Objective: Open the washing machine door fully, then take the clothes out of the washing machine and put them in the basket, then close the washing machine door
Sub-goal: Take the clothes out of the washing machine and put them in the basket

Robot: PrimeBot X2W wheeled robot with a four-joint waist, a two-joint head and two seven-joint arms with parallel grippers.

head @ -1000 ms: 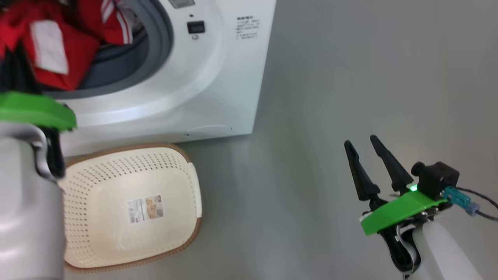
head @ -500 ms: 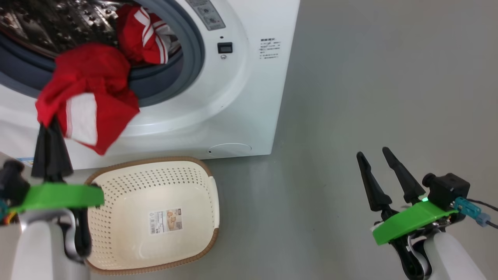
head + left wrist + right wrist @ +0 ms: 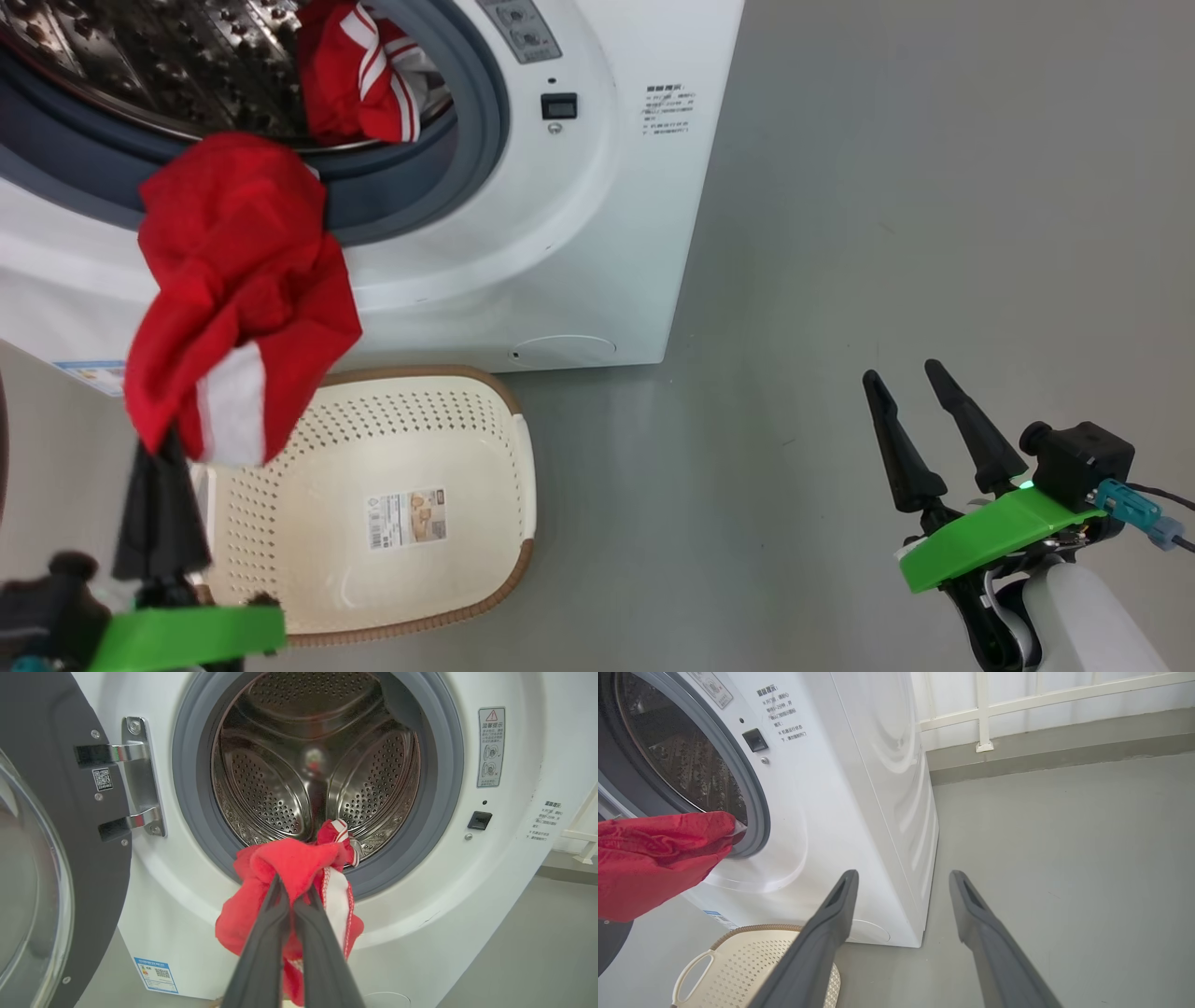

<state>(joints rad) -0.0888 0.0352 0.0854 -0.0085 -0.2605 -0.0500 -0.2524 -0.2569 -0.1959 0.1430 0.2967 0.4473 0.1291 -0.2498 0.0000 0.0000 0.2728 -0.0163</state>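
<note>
**A:** What has the left gripper (image 3: 166,459) got?

**B:** Its 2 long dark fingers (image 3: 261,952) are pressed together, pinching a bright red fabric garment with a white panel (image 3: 245,280). In the head view the gripper sits at 7 o'clock and the cloth is bunched over its fingertips.

**A:** Where is that garment?

**B:** Outside the big white front-loading washing machine (image 3: 579,233), in front of the lower edge of the grey rubber gasket (image 3: 191,788). I cannot tell whether it touches the gasket. Its lower folds overlap the 11 o'clock corner of the cream-white perforated plastic basket with a brown woven-look rim (image 3: 425,375). The basket stands on the grey floor (image 3: 840,233), at 6 o'clock from the opening.

**A:** Anything inside?

**B:** 1 more red garment with white stripes (image 3: 359,70) lies at the mouth of the perforated steel drum (image 3: 308,742), at 6 o'clock in the left wrist view.

**A:** The door?

**B:** The large round door with a glossy black rim (image 3: 56,826) stands swung open, at 9 o'clock from the opening.

**A:** And the right gripper (image 3: 903,371)?

**B:** It is at 4 o'clock in the head view, with its fingers spread wide. It holds and touches nothing, and is well apart from the machine.
</note>
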